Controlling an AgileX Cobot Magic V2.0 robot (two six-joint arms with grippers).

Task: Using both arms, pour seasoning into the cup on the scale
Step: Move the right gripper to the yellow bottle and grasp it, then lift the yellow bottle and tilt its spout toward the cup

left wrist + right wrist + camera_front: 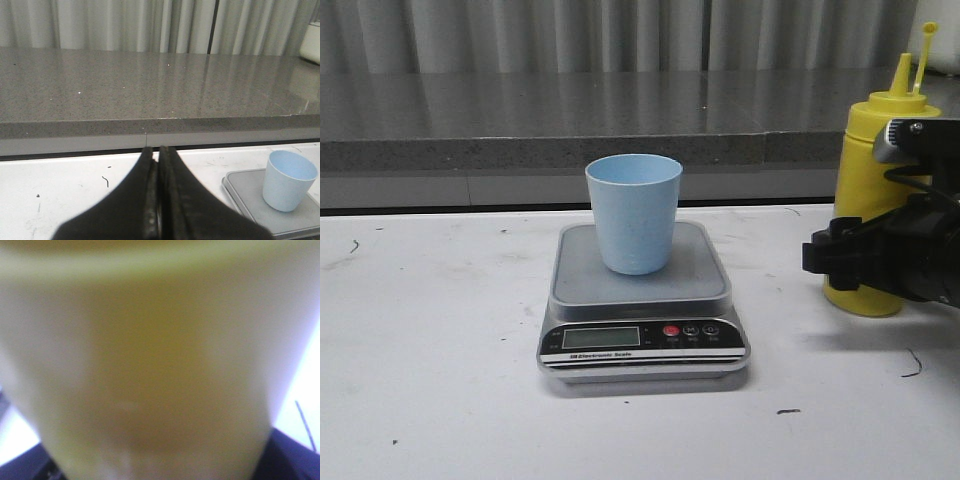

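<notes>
**Yellow bottle in the right arm's reach, cup waiting on the scale**

The light blue cup (634,212) stands upright on the grey platform of the scale (642,303), which sits near the middle of the white bench (430,380), its display and buttons facing the near edge. Well to the right stands the yellow seasoning bottle (868,150), upright on the bench, its pointed nozzle up and its small tethered cap sticking up to one side. The right gripper (865,262) is at the lower half of the bottle, black parts crossing in front of it; in the right wrist view the blurred yellow body (150,370) fills the picture, but whether the jaws are pressing on it cannot be told. The left gripper (159,200) has its jaws clenched together on nothing, hanging over the bench left of the scale (250,192) and cup (289,179).
</notes>
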